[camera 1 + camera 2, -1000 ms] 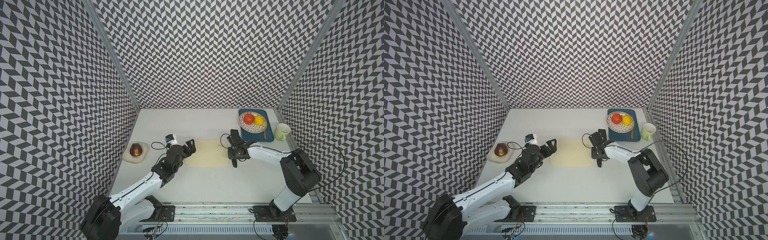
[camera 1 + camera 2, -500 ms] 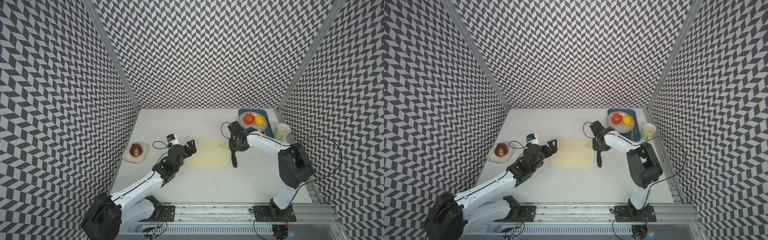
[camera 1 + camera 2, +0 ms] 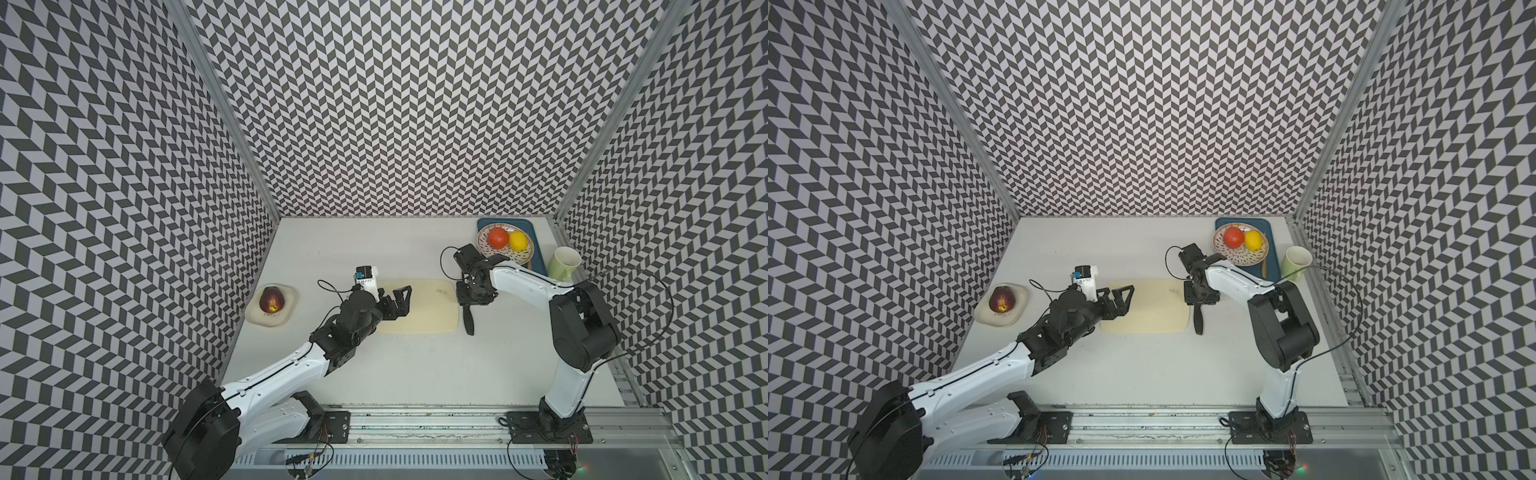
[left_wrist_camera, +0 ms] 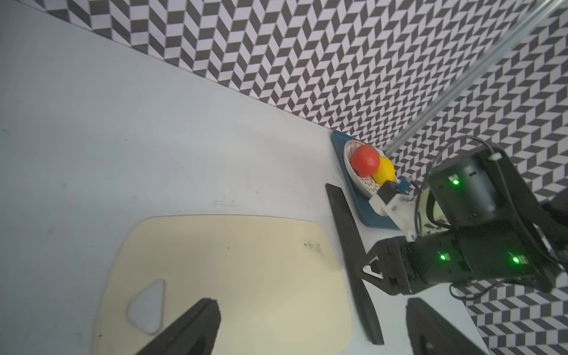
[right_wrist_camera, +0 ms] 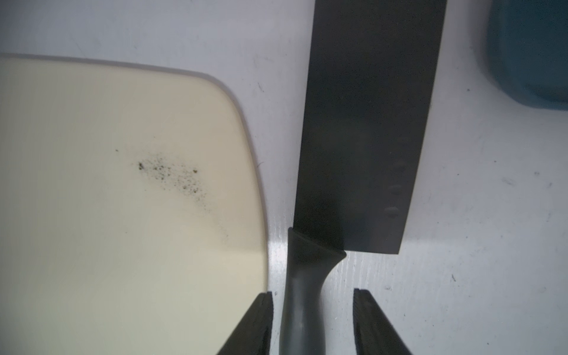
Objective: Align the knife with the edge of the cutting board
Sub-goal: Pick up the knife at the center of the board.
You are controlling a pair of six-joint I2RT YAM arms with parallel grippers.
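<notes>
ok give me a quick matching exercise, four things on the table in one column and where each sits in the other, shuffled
Things:
1. knife
2. cutting board
3. green mug
4. reddish fruit

Places:
a. in a pale dish by the left wall
b. flat on the table, along the board's short edge, not touching it
c. one end beneath the left gripper
d. next to the dark blue tray

Pairs: 1-b, 2-c, 3-d, 4-a
</notes>
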